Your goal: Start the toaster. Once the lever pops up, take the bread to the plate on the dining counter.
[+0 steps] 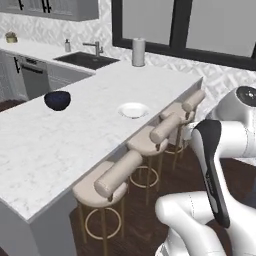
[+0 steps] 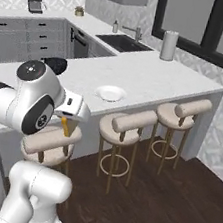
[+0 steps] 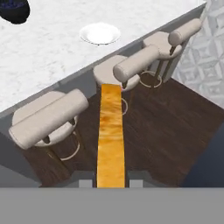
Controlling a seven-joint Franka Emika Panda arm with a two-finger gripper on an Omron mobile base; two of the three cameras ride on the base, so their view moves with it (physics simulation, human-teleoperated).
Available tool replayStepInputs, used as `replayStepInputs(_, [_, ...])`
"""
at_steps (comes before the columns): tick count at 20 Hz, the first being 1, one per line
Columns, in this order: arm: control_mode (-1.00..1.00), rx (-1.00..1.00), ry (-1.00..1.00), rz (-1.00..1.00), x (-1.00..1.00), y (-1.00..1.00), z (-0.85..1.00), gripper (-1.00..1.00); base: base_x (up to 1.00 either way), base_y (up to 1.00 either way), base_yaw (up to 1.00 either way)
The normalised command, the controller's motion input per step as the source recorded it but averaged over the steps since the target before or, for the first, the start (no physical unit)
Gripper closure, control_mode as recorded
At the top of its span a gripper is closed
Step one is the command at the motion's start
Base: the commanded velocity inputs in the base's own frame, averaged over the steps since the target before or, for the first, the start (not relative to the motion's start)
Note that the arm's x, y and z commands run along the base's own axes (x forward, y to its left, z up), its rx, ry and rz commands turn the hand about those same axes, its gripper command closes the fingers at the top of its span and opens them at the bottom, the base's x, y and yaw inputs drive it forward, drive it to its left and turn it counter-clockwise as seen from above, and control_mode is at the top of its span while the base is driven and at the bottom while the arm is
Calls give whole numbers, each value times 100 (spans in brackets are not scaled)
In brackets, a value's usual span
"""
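Cut off at the upper left of the hand view: dark blue bowl (image 3: 14, 9). Farther right, near the long white marble tabletop (image 1: 60, 145) edge, small round white plate (image 3: 99, 33), bare marble all around. Below the edge, three round cushioned beige stools (image 3: 48, 117) over dark wood floor. Claw (image 3: 111, 183) pinching tan, golden-crusted bread slice (image 3: 111, 135) edge-on, short of the tabletop, well apart from the plate.

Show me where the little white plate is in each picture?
Left base view: small round white plate sits centre, near the marble counter's stool-side edge.
Right base view: plate left of centre.
Hand view: plate near the top.
Shared landmark: dark blue bowl.
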Motion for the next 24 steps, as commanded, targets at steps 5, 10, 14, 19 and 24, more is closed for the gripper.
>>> replayStepInputs(5, [100,0,0,0,0,0,0,100,30,-100,60])
replayStepInputs(10, [100,0,0,0,0,0,0,100,53,-100,48])
replayStepInputs(14, [100,0,0,0,0,0,0,100,34,-100,48])
replayStepInputs(19, [100,0,0,0,0,0,0,100,18,-85,52])
replayStepInputs(24, [100,0,0,0,0,0,0,100,49,-53,42])
